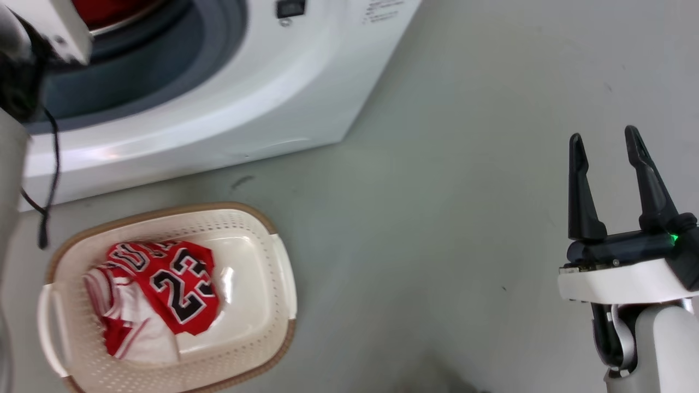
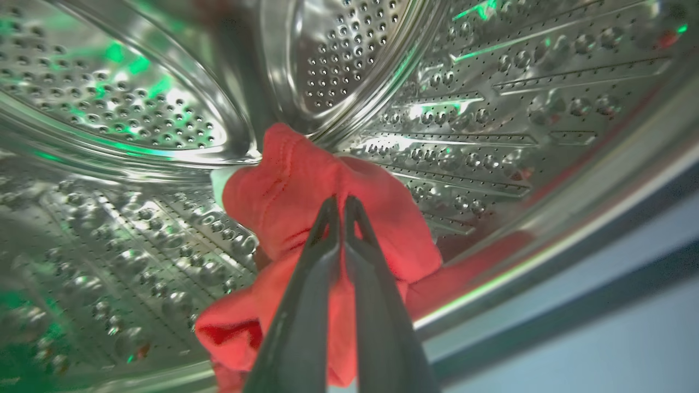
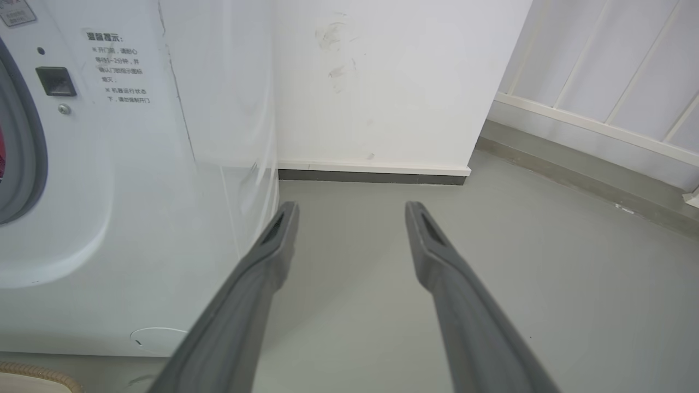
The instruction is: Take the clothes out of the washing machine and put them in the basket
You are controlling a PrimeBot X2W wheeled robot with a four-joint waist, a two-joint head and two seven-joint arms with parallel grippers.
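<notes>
1. The left gripper (image 2: 339,203) is inside the shiny steel drum (image 2: 136,103). Its two dark fingers are squeezed almost together, and they pinch a fold of the plain red cloth (image 2: 278,185).
2. The red cloth is bunched up against the drum wall, which is full of little holes. It sits near the front edge of the drum, and part of it hangs down below the fingers.
3. In the head view, the left arm (image 1: 52,27) reaches into the round grey-rimmed opening (image 1: 180,60) of the white washing machine (image 1: 262,93). A bit of red shows inside the opening.
4. The basket (image 1: 286,284) sits on the grey floor (image 1: 437,218), just in front of the washing machine. It is cream with tiny holes and a brown rim.
5. The red jersey (image 1: 180,284) with a black 23 lies crumpled in the basket, toward its left side. The right part of the basket's bottom is bare.
6. The right gripper (image 1: 603,134) is at the lower right, over bare floor and well apart from the basket. Its fingers are spread wide and hold nothing.
7. In the right wrist view, the washing machine's white front is to the left of the fingers. A white wall (image 3: 382,82) stands ahead.
</notes>
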